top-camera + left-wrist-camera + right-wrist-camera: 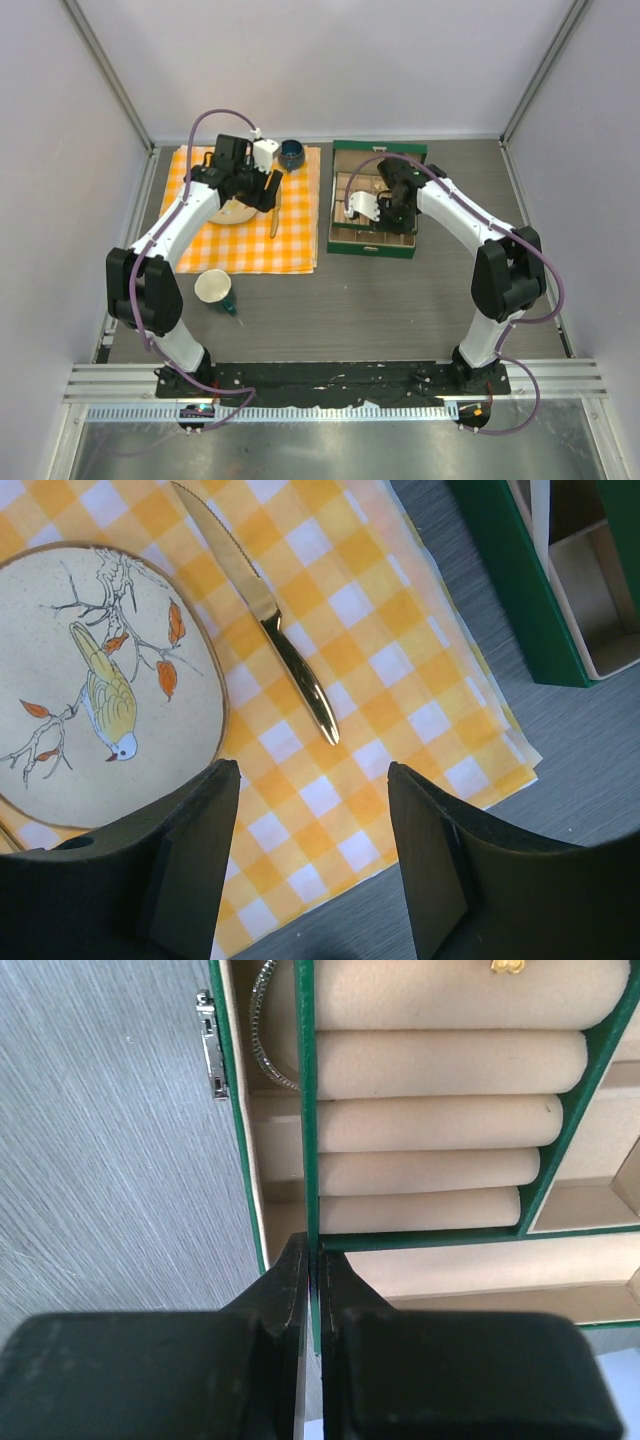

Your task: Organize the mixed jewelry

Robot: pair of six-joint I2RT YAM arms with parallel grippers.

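My right gripper (312, 1245) is shut on the thin green side wall of the beige-lined tray (305, 1110), which sits in the green box (225, 1140). A thin silver bangle (256, 1035) lies in the gap between the tray wall and the box wall. A small gold piece (507, 966) rests on the top beige roll. In the top view the right gripper (385, 207) is over the box (380, 150). My left gripper (312, 770) hangs open above the checked cloth with nothing between its fingers, and in the top view the left gripper (268, 190) is beside the plate.
On the orange-and-white checked cloth (400, 680) lie a gold knife (290, 650) and a bird-painted plate (100, 680). A paper cup (214, 287) lies on the table in front of the cloth. A small blue cup (291, 153) sits at the cloth's back edge.
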